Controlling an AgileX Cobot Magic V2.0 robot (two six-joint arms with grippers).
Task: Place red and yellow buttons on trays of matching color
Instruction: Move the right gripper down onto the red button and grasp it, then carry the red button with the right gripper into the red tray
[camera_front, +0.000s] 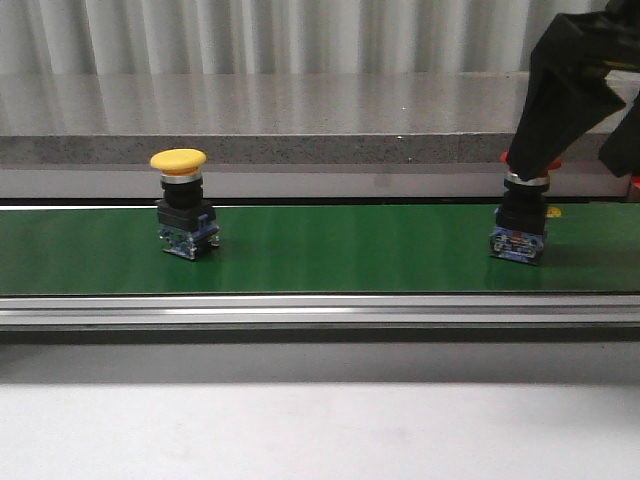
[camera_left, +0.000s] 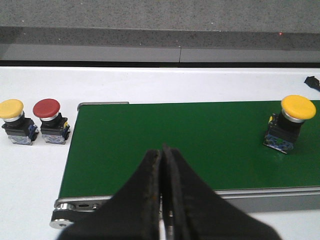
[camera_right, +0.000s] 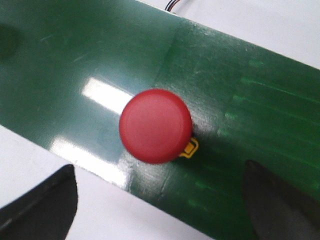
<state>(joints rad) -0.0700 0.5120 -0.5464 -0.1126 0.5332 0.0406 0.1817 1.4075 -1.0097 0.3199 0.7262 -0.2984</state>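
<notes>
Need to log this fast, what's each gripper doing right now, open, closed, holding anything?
Left gripper: closed, holding nothing, above the green conveyor belt.
Right gripper: open, jaws either side of the red button, not gripping it.

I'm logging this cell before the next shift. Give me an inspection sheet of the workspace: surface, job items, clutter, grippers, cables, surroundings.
Surface: green conveyor belt with a metal side rail, set on a white table.
Job's things: yellow button upright on the belt; red button upright on the belt beneath the right gripper; spare yellow button and spare red button side by side on the table off the belt's end. No trays in view.
Clutter: small black object at the table's edge, unidentifiable.
Grippers: left gripper shut, empty, above the belt; right gripper open, fingers either side of the red button, not touching.
Cables: thin wires beside the belt.
Surroundings: grey stone ledge, pale corrugated wall behind.
</notes>
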